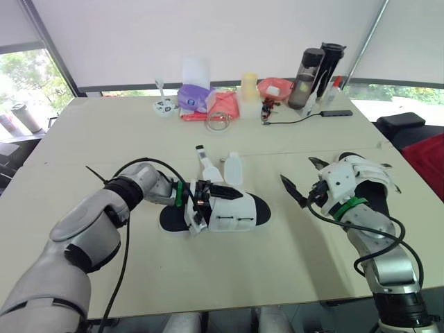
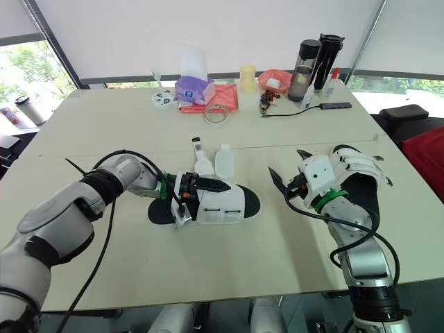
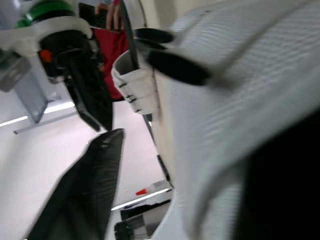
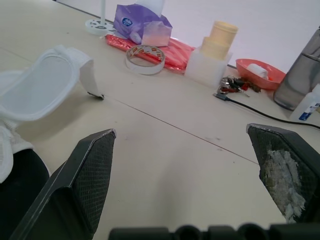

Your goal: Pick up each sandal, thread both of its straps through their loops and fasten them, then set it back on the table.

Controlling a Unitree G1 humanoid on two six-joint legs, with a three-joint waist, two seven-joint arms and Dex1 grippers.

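Two sandals on the table [image 1: 229, 277] right now, both white with black soles. The nearer sandal [image 1: 239, 211] lies flat in the middle, toe pointing to my right. Its two straps [image 1: 234, 170] are undone and flopped out on the far side, lying on the tabletop. My left gripper [image 1: 208, 205] is right at its heel end, spread open. One finger lies along the top of the white upper. From my left wrist cam, the other finger [image 3: 85, 195] is hidden by the sandal, but the gripper is open, so nothing's clamped.

My right gripper [image 1: 304, 177] hangs just above the table to the right of that sandal, not touching it, fingers wide apart and holding nothing. The other sandal [image 1: 373, 168] sits on the right side of the table, partly tucked behind my right wrist. I can't tell whether its straps are done up.

Along the far edge there's a purple tissue pack [image 1: 196, 97], a roll of tape [image 1: 218, 121], a red bowl [image 1: 275, 87] and two dark bottles [image 1: 306, 69].
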